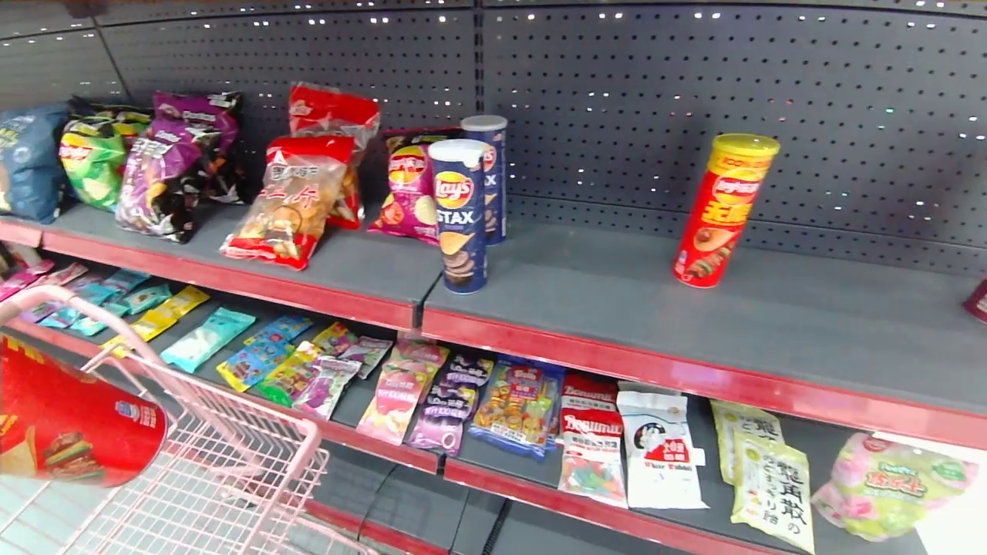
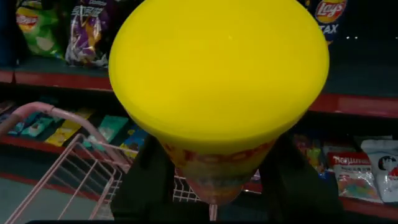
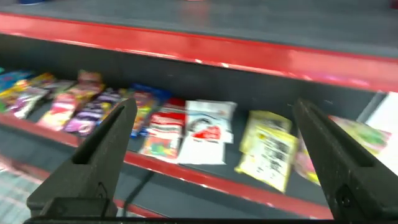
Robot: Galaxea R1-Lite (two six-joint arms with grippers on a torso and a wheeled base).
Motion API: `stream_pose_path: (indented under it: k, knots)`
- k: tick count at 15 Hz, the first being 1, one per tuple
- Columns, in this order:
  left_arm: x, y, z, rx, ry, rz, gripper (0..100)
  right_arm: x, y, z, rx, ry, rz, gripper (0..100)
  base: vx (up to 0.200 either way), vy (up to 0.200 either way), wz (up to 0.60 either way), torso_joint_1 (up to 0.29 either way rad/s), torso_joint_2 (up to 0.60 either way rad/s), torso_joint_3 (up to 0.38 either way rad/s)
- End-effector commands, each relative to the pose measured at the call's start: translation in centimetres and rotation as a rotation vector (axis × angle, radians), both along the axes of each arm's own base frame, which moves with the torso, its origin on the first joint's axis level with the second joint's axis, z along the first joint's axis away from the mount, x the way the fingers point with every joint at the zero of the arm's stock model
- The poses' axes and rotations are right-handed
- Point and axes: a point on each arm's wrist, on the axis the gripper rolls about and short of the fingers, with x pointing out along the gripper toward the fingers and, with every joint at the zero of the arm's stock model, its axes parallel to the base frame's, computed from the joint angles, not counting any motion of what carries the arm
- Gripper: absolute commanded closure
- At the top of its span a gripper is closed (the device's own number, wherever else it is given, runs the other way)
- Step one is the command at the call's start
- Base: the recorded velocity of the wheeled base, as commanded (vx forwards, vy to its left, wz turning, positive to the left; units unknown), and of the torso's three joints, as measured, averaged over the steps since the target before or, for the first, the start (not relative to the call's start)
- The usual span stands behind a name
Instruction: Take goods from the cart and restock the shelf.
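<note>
The left gripper's (image 2: 219, 186) jaws were clamped on a red cylindrical chip canister with a glossy yellow plastic lid (image 2: 217, 81), held tilted above the pink wire cart (image 1: 231, 462), while the right gripper's (image 3: 214, 106) jaws stood wide apart before the red-edged lower shelf (image 3: 186, 169).

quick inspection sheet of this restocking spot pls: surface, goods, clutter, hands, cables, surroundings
surface: grey top shelf, red front edge, bare stretch on both sides of the shelf can.
job's things: red held can with yellow lid, by the pink cart; shelf can and two blue cans upright; chip bags leaning further left.
clutter: nothing seen.
hands: left hand shut on held can; right hand open, empty, facing the lower shelf.
cables: what look like dark cables under the lower shelf.
surroundings: candy packs lying flat on the lower shelf; pegboard behind.
</note>
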Motion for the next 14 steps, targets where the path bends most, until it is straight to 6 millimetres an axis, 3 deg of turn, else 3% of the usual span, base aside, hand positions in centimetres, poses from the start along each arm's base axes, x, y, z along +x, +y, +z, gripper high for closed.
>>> stream_pose_path:
  k: [1, 5, 9, 14]
  knots:
    - [0.0, 0.0, 0.0, 0.003, 0.002, -0.002, 100, 0.0, 0.0, 0.0, 0.0, -0.001, 0.001, 0, 0.0, 0.0, -0.6, 0.007, 0.0, 0.002]
    - [0.1, 0.0, -0.1, 0.061, 0.008, 0.006, 100, 0.0, 0.0, 0.0, 0.002, -0.001, 0.001, 0, 0.0, 0.0, -0.6, 0.005, 0.0, 0.0]
    - [0.0, 0.1, -0.5, 0.103, 0.031, 0.035, 100, 0.0, 0.0, 0.0, 0.0, -0.001, 0.001, 0, 0.0, 0.0, 0.0, 0.0, 0.0, 0.0]
    - [-0.3, 0.1, -1.2, 0.142, 0.04, 0.049, 100, 0.0, 0.0, 0.0, 0.0, -0.001, 0.001, 0, 0.2, 0.0, 0.0, 0.0, 0.0, 0.002]
